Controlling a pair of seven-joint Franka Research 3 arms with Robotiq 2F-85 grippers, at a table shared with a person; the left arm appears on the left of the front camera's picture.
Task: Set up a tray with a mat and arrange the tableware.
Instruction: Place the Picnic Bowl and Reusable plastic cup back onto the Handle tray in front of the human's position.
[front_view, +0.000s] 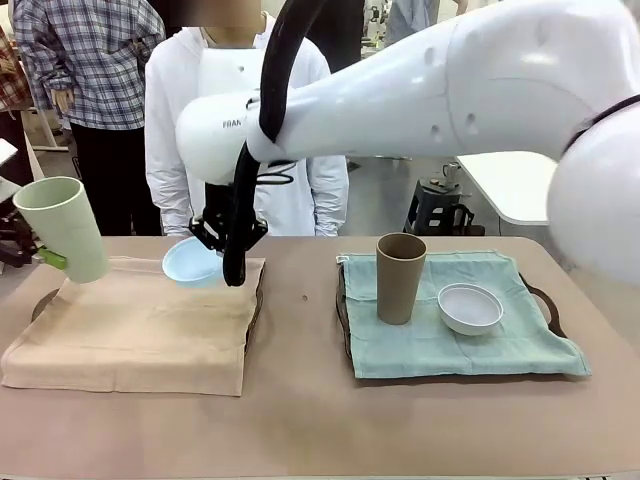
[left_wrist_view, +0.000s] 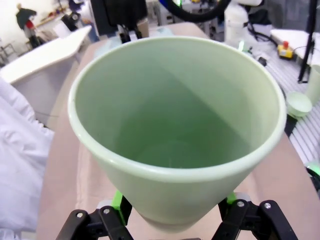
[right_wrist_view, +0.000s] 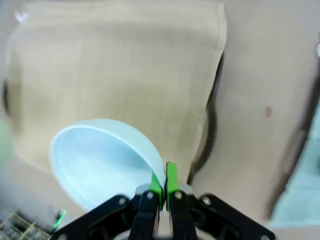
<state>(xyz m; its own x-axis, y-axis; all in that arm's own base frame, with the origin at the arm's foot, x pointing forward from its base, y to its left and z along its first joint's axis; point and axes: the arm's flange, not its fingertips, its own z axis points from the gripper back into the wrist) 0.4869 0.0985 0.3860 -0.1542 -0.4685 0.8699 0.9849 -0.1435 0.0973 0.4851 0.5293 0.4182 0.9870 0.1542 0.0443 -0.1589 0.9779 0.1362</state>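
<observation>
bowl: we had the light blue bowl (right_wrist_view: 100, 160) pinched at its rim by the right gripper (right_wrist_view: 163, 187).
tumbler: left gripper (left_wrist_view: 172, 212) clasped the pale green tumbler (left_wrist_view: 175, 130).
care: we judged lowering the bowl level onto the beige mat (right_wrist_view: 115, 65) beneath best.

A brown-topped table (front_view: 300, 420) carries two dark trays side by side. The left tray (front_view: 256, 300) lies under a beige mat (front_view: 140, 335); the right tray (front_view: 545, 305) is covered by a pale green mat (front_view: 440, 350).
</observation>
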